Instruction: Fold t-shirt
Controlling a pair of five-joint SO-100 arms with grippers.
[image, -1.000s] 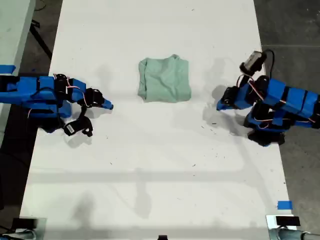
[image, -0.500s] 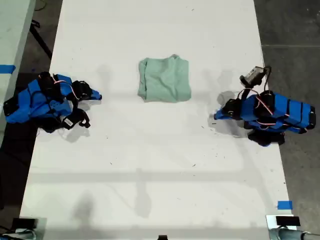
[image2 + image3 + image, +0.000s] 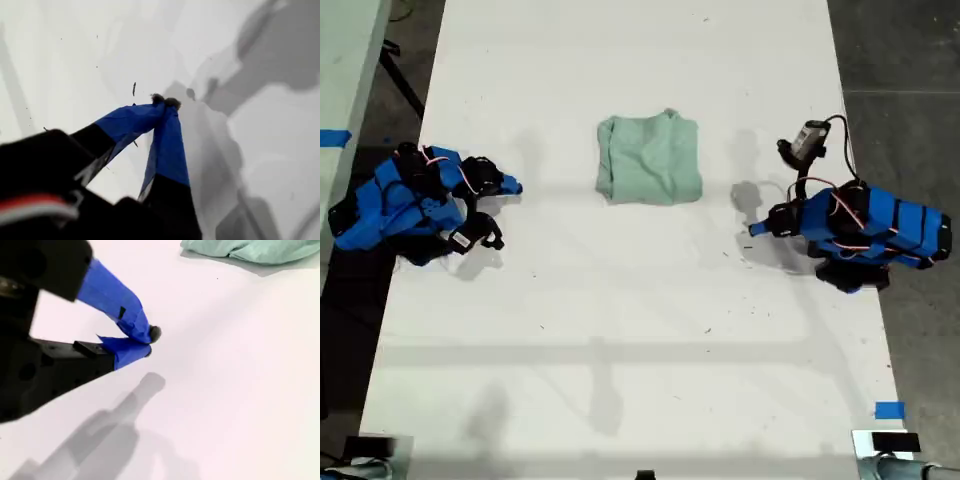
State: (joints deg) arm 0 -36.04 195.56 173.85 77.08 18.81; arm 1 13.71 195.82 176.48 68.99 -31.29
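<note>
Bright overhead light is flooding the white worktop, casting soft doubled arm shadows; both wrist views are showing blurred black housings up close.

Soft wrinkled cloth t-shirt on a smooth matt white table.

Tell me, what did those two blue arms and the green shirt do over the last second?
The arm at the exterior view's left drew back toward that side and folded up. The arm at the exterior view's right tucked in a little too. Nothing was grabbed or let go: my first gripper and my second gripper are shut and hold nothing. The t-shirt stayed folded in the same spot on the table.
</note>
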